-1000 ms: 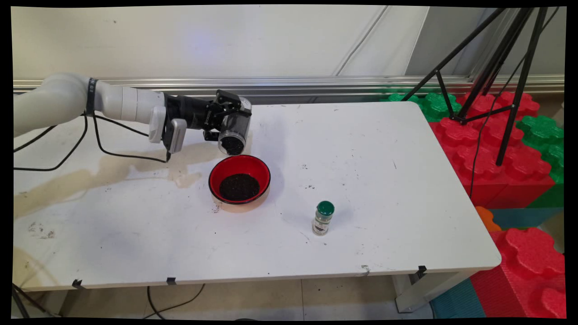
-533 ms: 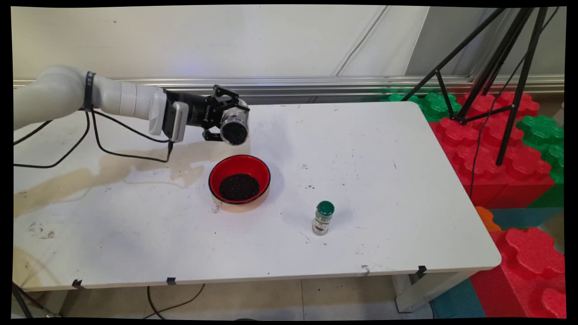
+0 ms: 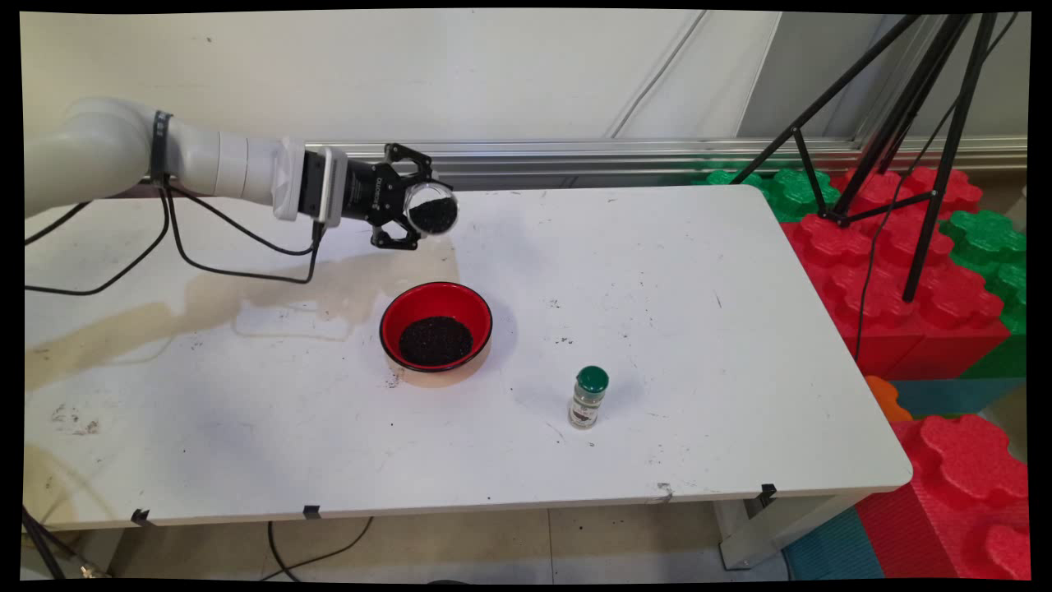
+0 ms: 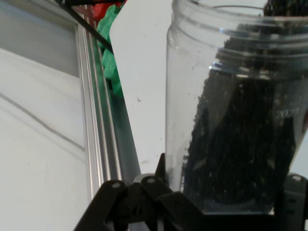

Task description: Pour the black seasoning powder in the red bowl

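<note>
In the upper left of the frame, I have the claw [image 3: 415,212] clenched on a clear plastic jar [image 3: 432,208], held above the white surface [image 3: 699,312] with its mouth turned toward the camera. The jar holds dark granules; in the hand view the jar [image 4: 236,110] fills the right side, granules piled along its wall, the claw's black linkage [image 4: 144,202] gripping its base end.

Below the jar, near frame centre, I note a red bowl [image 3: 436,331] resting on the surface with a heap of the same dark granules inside. The jar and bowl are apart. A small spice bottle with a green cap [image 3: 588,398] stands upright to the lower right of the bowl, well apart from it. The arm's brownish shadow [image 3: 205,308] spreads across the surface's left portion. A black tripod [image 3: 904,123] stands over red and green foam blocks [image 3: 920,271] at right.
</note>
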Controlling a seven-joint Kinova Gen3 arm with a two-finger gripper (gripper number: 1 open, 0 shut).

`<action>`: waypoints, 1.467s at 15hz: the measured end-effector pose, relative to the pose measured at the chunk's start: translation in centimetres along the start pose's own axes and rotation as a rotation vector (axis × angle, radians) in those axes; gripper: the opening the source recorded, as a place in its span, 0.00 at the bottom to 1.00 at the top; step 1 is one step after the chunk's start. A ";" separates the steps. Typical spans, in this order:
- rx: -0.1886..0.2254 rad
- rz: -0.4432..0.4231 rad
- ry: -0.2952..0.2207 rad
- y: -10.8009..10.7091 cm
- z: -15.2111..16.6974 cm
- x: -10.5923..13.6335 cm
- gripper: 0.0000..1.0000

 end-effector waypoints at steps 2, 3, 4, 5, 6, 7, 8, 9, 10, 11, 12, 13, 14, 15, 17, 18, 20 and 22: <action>-0.004 -0.061 -0.001 -0.5 0.0 0.2 0.00; -0.006 -0.092 -0.002 -0.8 0.0 0.3 0.00; -0.008 -0.125 -0.002 -1.1 -0.1 0.4 0.00; -0.009 -0.151 -0.003 -1.3 -0.1 0.5 0.00; -0.012 -0.195 -0.003 -1.6 0.0 0.6 0.00; -0.014 -0.239 -0.002 -2.0 0.0 0.8 0.00; -0.017 -0.277 -0.002 -2.3 0.1 0.9 0.00; -0.019 -0.316 -0.002 -2.6 0.2 0.9 0.00; -0.020 -0.343 -0.002 -2.8 0.2 1.0 0.00; -0.023 -0.382 0.000 -3.2 0.4 1.1 0.00; -0.025 -0.407 0.001 -3.4 0.5 1.1 0.00; -0.027 -0.443 0.002 -3.7 0.7 1.1 0.00; -0.028 -0.467 0.004 -3.9 0.9 1.1 0.00; -0.030 -0.501 0.005 -4.2 1.1 1.1 0.00; -0.032 -0.553 0.006 -4.7 1.6 0.9 0.00; -0.033 -0.578 0.007 -5.0 1.9 0.8 0.00; -0.035 -0.640 0.008 -5.5 2.6 0.4 0.00; -0.040 -0.701 0.008 -5.8 3.3 -0.1 0.00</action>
